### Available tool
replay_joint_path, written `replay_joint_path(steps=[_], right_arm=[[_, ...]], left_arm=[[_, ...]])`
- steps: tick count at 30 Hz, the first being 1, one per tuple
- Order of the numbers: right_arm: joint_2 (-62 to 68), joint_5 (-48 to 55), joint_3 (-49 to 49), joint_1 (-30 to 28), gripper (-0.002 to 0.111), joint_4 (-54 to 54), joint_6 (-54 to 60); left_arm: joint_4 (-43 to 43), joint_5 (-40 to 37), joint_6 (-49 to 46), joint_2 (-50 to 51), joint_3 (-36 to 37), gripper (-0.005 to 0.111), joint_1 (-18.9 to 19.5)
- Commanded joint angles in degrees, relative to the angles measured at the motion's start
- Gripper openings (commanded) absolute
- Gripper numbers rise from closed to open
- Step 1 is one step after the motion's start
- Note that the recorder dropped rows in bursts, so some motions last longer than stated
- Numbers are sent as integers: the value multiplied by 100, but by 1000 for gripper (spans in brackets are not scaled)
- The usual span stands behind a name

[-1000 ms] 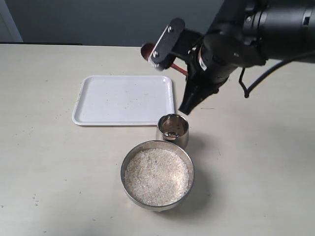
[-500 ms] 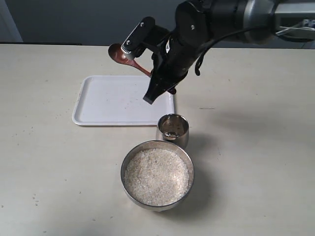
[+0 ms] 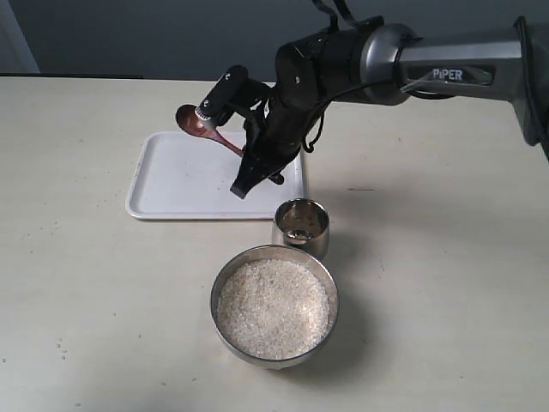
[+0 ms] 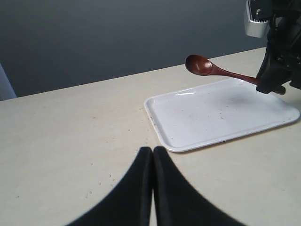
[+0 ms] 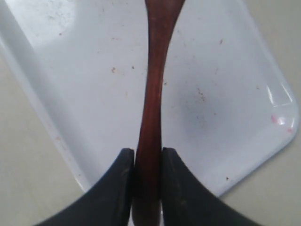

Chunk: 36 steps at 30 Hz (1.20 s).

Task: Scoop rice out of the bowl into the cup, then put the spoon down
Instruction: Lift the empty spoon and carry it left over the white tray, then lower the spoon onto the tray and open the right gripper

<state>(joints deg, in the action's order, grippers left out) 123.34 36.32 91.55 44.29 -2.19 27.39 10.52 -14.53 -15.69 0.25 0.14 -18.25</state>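
While R gripper pinches spoon handle over right part of tray, L gripper fingers sit pressed together above table.

You're looking at a white tray lying flat on a pale cream table

The tray is sitting toward the far side of the table, its raised rim and rounded corners catching the light; you're seeing small brown specks dotting its floor, and in the right wrist view a faint pink smudge is showing near one corner. Tiny dark flecks are peppering the tabletop around it, and a dark grey-blue wall is running behind the table's far edge
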Motion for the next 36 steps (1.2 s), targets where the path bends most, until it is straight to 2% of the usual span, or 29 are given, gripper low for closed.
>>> replay_joint_path(steps=[1, 16, 18, 23, 36], right_arm=[[118, -97, 76, -23, -1, -303, 19], [221, 62, 76, -23, -1, -376, 19], [221, 49, 76, -23, 5, -376, 19], [221, 40, 76, -23, 31, -354, 19], [-40, 211, 264, -23, 29, -354, -24]], left_arm=[[-8, 85, 13, -25, -14, 1, -13], [-8, 85, 13, -25, -14, 1, -13], [-8, 85, 13, -25, -14, 1, -13], [-8, 85, 13, -25, -14, 1, -13], [-8, 85, 13, -25, -14, 1, -13]])
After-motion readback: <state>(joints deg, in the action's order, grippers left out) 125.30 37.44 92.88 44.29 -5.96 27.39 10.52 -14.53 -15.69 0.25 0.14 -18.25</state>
